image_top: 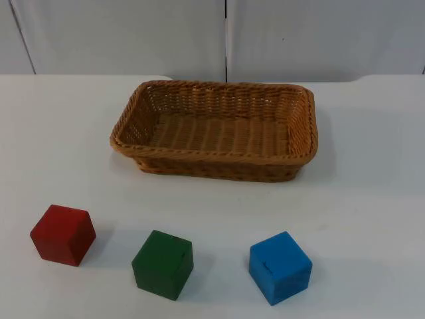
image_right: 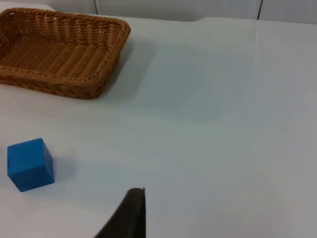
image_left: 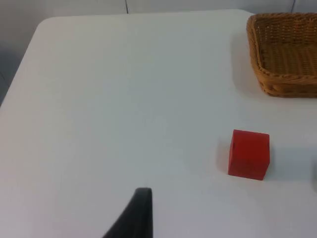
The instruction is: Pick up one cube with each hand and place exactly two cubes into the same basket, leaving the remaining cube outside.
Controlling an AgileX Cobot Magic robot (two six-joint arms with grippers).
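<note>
Standing in a row near the front edge of the white table (image_top: pixel 372 199), well apart from one another, are the red cube (image_top: pixel 63 234), the green cube (image_top: pixel 163 264) and the blue cube (image_top: pixel 280 267); the woven basket (image_top: pixel 216 159) sits behind them at mid-table, holding nothing, with bare surface between it and the cubes; broad open table lies on either side of the basket, out to the rounded far corners at the grey partition wall (image_top: pixel 133 33); the left gripper (image_left: pixel 133 218) waits above bare table, off to the side of the red cube; the right gripper (image_right: pixel 126 218) likewise waits beside the blue cube; whether either claw is spread or pressed together cannot be told.
</note>
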